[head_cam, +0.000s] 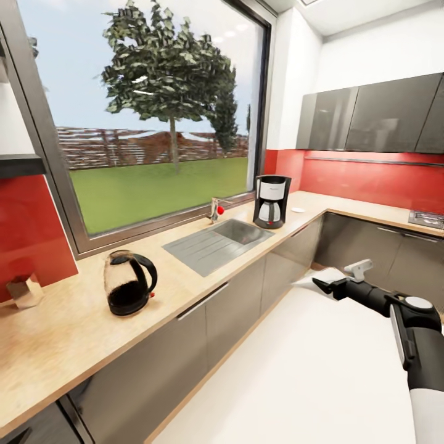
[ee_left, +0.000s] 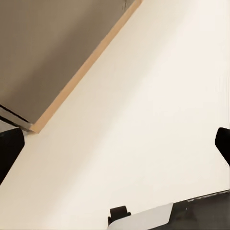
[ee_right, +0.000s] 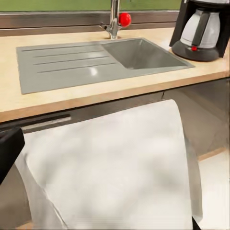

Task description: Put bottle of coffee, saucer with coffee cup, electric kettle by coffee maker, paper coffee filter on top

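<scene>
1. The step in hand looks like the filter step: the right gripper is pinched on the paper filter, a white sheet that hangs between its fingers over the floor, in front of the cabinets.
2. The coffee maker stands on the worktop near the far corner, just beyond the sink and back from the front edge. In the right wrist view it sits at the end of the sink, the tap behind the basin.
3. The kettle stands well apart from it, at the other end of the sink near the worktop's front edge. A saucer lies just beside the coffee maker, toward the corner.
4. The left gripper hangs over bare floor, its dark fingertips spread wide with nothing between them.
5. Next, I judge, the right arm must lift well above the worktop edge, carry the filter over the coffee maker's top and let go there without crumpling it.
</scene>
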Motion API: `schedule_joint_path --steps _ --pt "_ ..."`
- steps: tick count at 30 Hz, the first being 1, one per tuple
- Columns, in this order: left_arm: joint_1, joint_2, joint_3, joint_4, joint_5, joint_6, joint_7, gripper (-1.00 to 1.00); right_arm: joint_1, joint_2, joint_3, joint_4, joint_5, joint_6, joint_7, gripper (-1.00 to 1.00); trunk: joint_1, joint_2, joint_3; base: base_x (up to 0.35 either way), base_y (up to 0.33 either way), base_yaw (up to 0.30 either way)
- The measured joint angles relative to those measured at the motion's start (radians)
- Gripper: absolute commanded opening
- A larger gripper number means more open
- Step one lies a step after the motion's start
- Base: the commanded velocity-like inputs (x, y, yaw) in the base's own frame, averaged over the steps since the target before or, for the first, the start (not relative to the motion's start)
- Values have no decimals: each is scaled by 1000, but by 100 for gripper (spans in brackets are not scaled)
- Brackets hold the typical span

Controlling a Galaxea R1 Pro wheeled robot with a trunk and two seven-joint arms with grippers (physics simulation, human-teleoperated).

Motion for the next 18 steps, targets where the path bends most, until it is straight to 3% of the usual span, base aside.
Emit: schedule_joint_path --steps 6,18 --pt "0 1 6 1 3 0 3 100 -1 -19 -8 0 -1 0 1 -100 0 0 0 26 -289 0" --pt "0 2 10 11 4 0 5 100 1 -30 -11 -2 22 0 1 -100 0 0 0 242 -242 0"
